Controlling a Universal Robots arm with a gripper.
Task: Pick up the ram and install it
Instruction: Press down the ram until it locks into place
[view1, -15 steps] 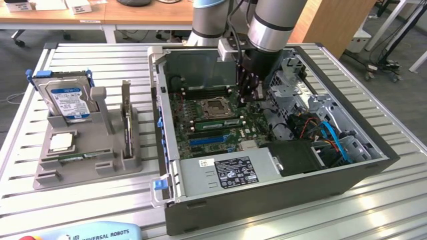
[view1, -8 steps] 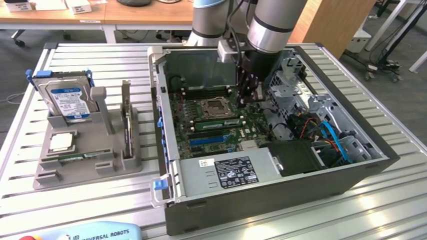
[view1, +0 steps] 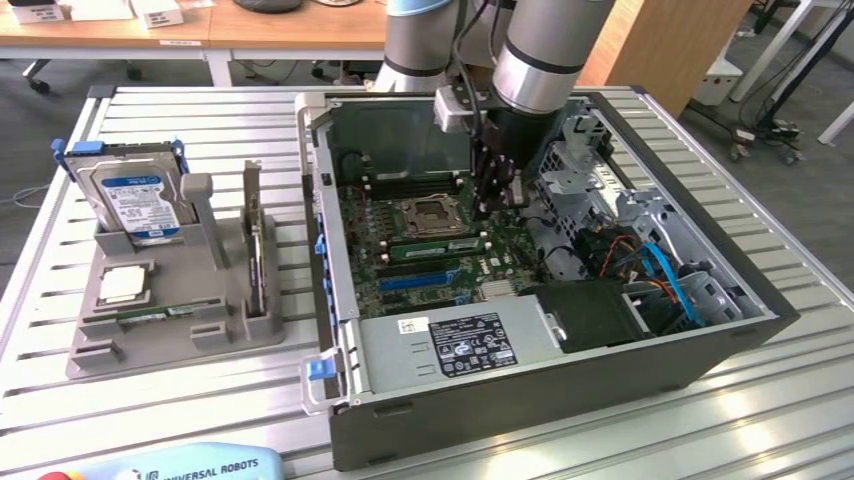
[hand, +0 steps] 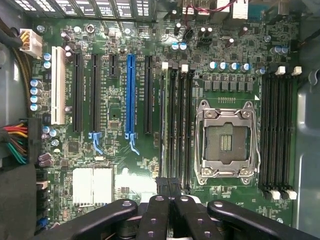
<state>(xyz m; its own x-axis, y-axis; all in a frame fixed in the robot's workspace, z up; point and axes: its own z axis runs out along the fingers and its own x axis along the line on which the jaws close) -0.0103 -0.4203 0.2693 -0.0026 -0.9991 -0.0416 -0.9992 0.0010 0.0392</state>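
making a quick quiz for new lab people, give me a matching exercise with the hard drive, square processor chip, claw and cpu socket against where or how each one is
Things:
1 hard drive
2 processor chip
3 claw
4 cpu socket

Place or state:
a shut, hanging inside the open computer case above the motherboard
b standing upright in the grey holder
c empty, with a metal frame around it
d lying flat on the grey holder

Pairs: 1-b, 2-d, 3-a, 4-c

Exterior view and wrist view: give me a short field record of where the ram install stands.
gripper: shut, inside the computer case, low over the motherboard
nearest: memory slots beside the empty processor socket
ram: green stick standing in those slots; contact with gripper unclear
fixture: hard drive upright
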